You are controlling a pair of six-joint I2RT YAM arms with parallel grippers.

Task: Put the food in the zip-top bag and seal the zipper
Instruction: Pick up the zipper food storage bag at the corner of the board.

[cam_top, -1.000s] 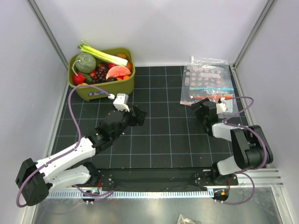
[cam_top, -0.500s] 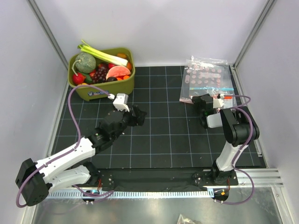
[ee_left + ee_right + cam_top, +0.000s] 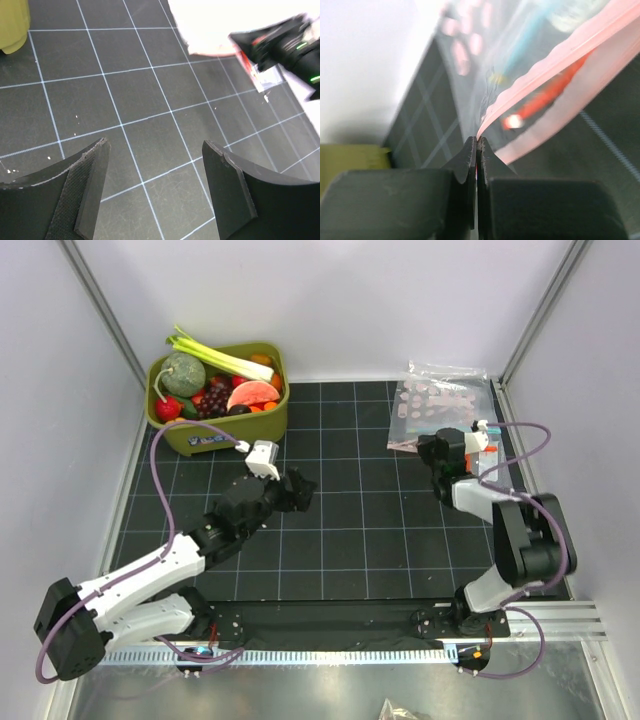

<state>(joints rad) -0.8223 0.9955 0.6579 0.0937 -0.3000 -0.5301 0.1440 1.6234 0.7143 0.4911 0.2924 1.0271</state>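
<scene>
The olive-green bin point(image 3: 215, 428) sits well beyond the left gripper point(image 3: 300, 488) and off to its left. It holds the food point(image 3: 225, 390): a green-white leek lies across its rim, with a red watermelon slice, dark grapes and a round green fruit packed inside. None of the food is near either gripper. The left gripper hovers well above the black gridded mat point(image 3: 350, 540) with its jaws spread wide and nothing between them. Its wrist camera shows only bare grid squares in the gap, a corner of the bin far ahead to its left, and the right gripper point(image 3: 437, 450) far ahead to its right. The right gripper is reaching toward the back right of the mat with its jaws pressed together on the near edge of the zip-top bag point(image 3: 445, 400). In its wrist view the zipper point(image 3: 555, 60), a pink strip, comes straight out from between the closed fingertips and runs away up and to the right. The crinkly clear plastic stretches beyond the tips. An orange-red streak just under the strip and a blue line farther off are too blurred to identify.
</scene>
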